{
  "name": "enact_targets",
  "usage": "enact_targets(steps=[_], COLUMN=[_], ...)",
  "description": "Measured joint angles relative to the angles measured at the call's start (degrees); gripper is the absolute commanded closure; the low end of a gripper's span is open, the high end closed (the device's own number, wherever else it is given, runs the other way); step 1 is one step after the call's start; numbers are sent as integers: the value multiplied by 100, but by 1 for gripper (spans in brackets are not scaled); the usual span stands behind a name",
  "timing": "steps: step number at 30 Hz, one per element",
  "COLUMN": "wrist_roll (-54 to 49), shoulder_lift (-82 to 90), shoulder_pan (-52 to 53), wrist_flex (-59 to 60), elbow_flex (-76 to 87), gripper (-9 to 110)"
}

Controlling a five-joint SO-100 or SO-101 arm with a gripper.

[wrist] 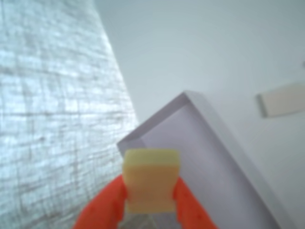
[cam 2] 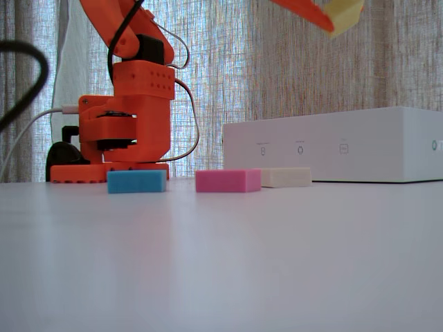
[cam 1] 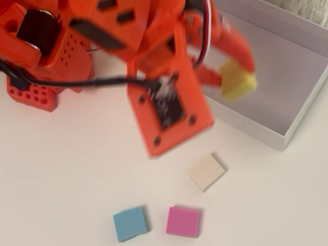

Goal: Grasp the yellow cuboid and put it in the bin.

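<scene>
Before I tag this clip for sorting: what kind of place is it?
Probably a home or hobby desk rather than a factory: a plain white table, sheer curtains close behind it, and a small orange arm whose gripper holds the yellow cuboid over the bin.

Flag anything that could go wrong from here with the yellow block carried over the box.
1. The claw grips only the lower part of the yellow cuboid; foam could slip or pop out before release.
2. In the overhead view the cuboid hangs close to the near wall of the bin, not its middle; an early drop might clip that wall and bounce out.
3. It is held high above the bin, so a bounce seems likely.
</scene>
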Motion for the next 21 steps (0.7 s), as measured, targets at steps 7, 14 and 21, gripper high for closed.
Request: enact_targets(steps=[7, 14, 21], wrist_roll=[0, -18, -18], shoulder_lift=[-97, -62, 598], shoulder_pan=[-940, -888, -624], wrist_flex=[114, -158, -1538], elbow_flex=[773, 2074, 2663], gripper=[95, 49, 63])
